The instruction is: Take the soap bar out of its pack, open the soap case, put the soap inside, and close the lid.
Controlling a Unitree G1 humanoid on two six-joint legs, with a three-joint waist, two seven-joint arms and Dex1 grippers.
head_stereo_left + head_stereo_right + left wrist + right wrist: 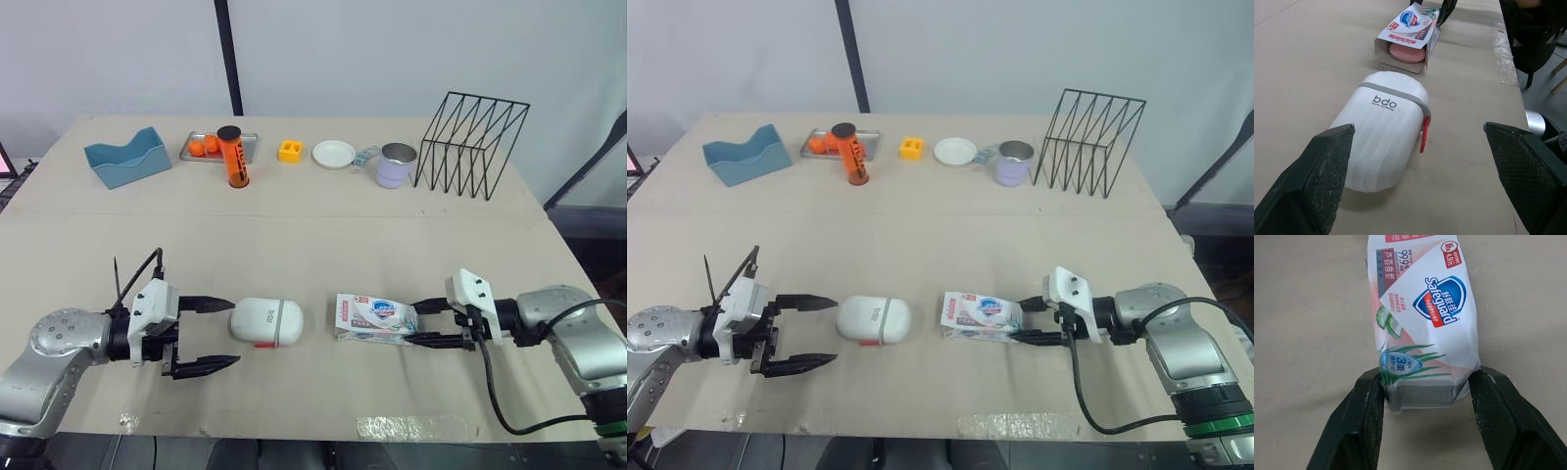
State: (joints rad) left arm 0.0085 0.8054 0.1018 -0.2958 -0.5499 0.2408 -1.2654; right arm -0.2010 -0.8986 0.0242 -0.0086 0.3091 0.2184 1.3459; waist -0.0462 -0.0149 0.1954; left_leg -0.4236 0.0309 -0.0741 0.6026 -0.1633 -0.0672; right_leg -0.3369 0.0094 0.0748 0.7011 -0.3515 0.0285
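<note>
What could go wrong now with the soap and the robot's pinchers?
1. The right gripper pinches only the closed end of the soap pack. The far end is open with the pink soap bar showing, so a tilt might let the bar slide out onto the table.
2. The soap case is smooth and rounded, so the open left gripper could nudge it away instead of gripping it.

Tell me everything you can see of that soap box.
The soap pack is a white-and-pink printed cardboard box with a blue Safeguard logo, lying flat on the tan table. Its end facing the white soap case is open, showing the pink soap bar inside. The right gripper pinches its other end.
</note>
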